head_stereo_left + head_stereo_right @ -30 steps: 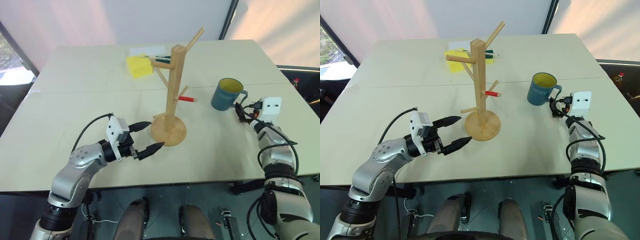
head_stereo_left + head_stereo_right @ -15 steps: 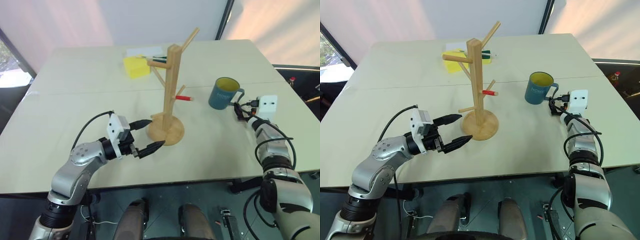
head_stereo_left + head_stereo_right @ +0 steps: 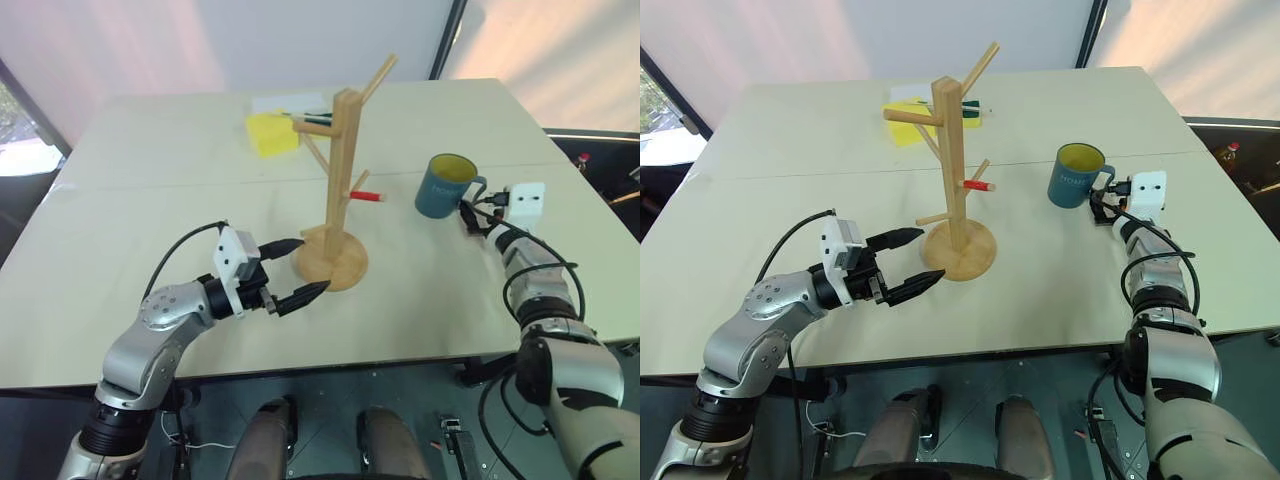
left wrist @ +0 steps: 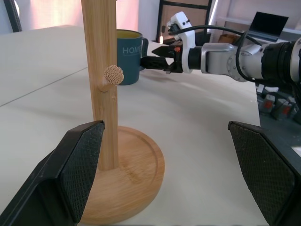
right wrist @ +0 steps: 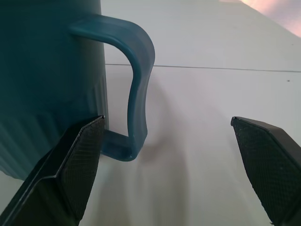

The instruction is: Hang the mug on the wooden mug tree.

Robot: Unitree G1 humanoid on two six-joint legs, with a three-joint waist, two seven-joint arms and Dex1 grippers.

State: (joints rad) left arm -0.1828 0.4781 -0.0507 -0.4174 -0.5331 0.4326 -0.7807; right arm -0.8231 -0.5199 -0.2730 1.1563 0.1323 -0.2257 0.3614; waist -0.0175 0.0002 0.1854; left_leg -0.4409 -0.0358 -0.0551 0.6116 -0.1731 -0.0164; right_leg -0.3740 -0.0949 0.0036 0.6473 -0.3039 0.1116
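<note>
Surface (image 3: pixel 150 215): pale, made of two panels meeting at a seam that is running across behind the tree base; it is carrying everything listed below.
Wooden mug tree (image 3: pixel 340 190): standing upright on its round disc base near the middle of the surface; slanted pegs are sticking out at several heights, none carrying anything.
Left gripper (image 3: pixel 297 270): hovering level just beside the tree base, on the robot's left of it; its fingers (image 4: pixel 75 174) are standing wide apart, with the post and base lying between them in the left wrist view, no contact visible.
Mug (image 3: pixel 1073 175): sitting upright on the surface, well apart from the tree on the robot's right; dark blue, yellow-green inside, handle pointing toward the right gripper.
Right gripper (image 3: pixel 1102 203): sitting level right at the mug handle; its fingers (image 5: pixel 77 167) are spread apart, one next to the mug wall at the handle (image 5: pixel 136 89), the other out over bare surface; nothing is clamped.
Yellow block (image 3: pixel 273 132): lying at the far side, behind the tree.
Red marking (image 3: pixel 368 196): on one of the tree's pegs, on the side toward the mug.
</note>
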